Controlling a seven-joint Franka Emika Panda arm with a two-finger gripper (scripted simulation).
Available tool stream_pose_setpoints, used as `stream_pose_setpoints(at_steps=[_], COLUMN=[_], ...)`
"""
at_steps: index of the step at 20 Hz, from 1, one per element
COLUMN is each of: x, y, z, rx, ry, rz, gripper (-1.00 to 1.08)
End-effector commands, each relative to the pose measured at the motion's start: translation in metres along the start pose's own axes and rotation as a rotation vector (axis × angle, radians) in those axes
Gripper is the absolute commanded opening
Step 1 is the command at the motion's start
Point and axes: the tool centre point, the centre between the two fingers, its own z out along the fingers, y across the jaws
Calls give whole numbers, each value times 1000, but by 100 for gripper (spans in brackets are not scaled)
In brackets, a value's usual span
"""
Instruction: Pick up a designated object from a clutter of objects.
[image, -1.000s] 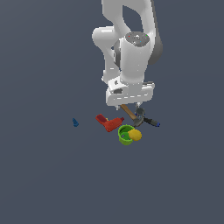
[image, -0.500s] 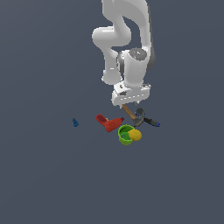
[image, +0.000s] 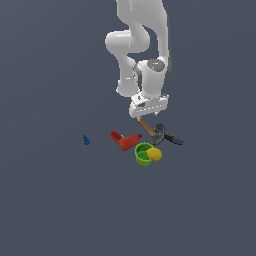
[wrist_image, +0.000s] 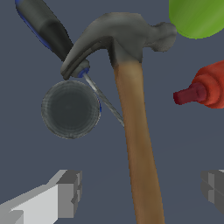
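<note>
The hammer lies in the clutter, with a brown wooden handle (image: 146, 126) and a dark grey head (image: 159, 131). My gripper (image: 145, 113) hangs just above the handle's far end. In the wrist view the handle (wrist_image: 138, 144) runs between my two fingers (wrist_image: 65, 192), which stand wide apart on either side of it. The gripper (wrist_image: 140, 188) is open and holds nothing. The hammer's head (wrist_image: 118, 37) lies across the black-and-blue tool (wrist_image: 43, 26).
A red drill-like toy (image: 125, 140) lies to the exterior view's left of the hammer. A green cup (image: 143, 154) with a yellow lump (image: 155, 154) sits in front. The black-and-blue tool (image: 172, 139) lies to the right, and a tiny blue piece (image: 86, 140) far left. A grey disc (wrist_image: 70, 109) shows beside the handle.
The arm has folded in and the gripper has come down over the hammer's handle. The objects have not moved.
</note>
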Motion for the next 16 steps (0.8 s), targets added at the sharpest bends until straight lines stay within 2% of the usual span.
stream_pose_setpoints(at_steps=[1, 16], x=[-8, -14], y=[-3, -6], z=[4, 21], rx=[0, 2], ry=[-1, -2], rz=[-10, -15], gripper=[100, 100])
